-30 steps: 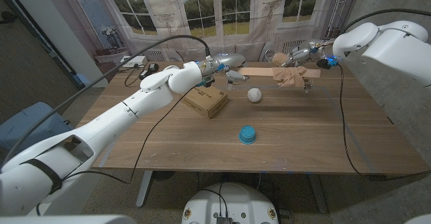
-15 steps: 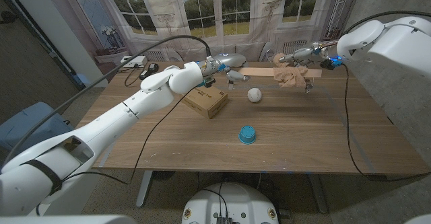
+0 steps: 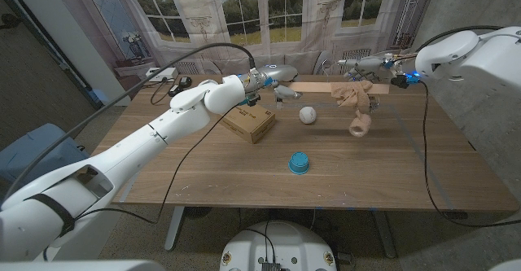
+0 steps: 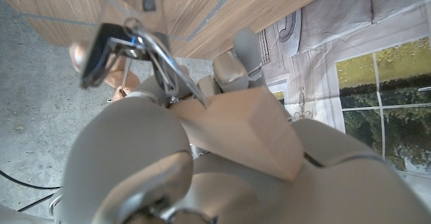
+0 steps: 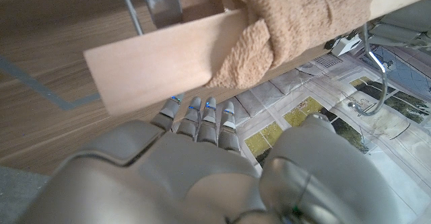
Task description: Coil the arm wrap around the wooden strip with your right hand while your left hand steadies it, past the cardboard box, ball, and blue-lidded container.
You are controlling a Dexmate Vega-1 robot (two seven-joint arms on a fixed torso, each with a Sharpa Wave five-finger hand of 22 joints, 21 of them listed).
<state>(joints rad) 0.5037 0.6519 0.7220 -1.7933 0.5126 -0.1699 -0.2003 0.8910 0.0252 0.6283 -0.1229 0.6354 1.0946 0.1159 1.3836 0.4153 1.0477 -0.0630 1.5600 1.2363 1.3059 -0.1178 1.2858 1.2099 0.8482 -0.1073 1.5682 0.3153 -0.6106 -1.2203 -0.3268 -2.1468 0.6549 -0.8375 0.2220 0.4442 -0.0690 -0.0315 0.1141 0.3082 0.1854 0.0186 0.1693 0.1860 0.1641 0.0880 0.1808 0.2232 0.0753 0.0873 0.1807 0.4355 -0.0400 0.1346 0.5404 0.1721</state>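
The wooden strip (image 3: 317, 87) runs across the far side of the table, raised on a metal clamp (image 3: 373, 103). My left hand (image 3: 275, 79) grips its left end, and the strip's end (image 4: 249, 126) sits between that hand's fingers. The tan arm wrap (image 3: 350, 96) is bunched around the strip near its right end. Its rolled free end (image 3: 359, 125) hangs down towards the table. My right hand (image 3: 368, 61) hovers just above and behind the wrap, holding nothing. In the right wrist view its fingers (image 5: 201, 115) reach behind the strip (image 5: 188, 52), beside the wrap (image 5: 289, 22).
A cardboard box (image 3: 249, 122) lies below my left forearm. A white ball (image 3: 307, 115) sits in front of the strip, and a blue-lidded container (image 3: 299, 163) stands nearer the table's (image 3: 391, 181) front. Cables trail at the far left corner.
The wrap's rolled end has left my right hand and dropped below the strip. My right hand has lifted slightly up and away. The left hand keeps its grip.
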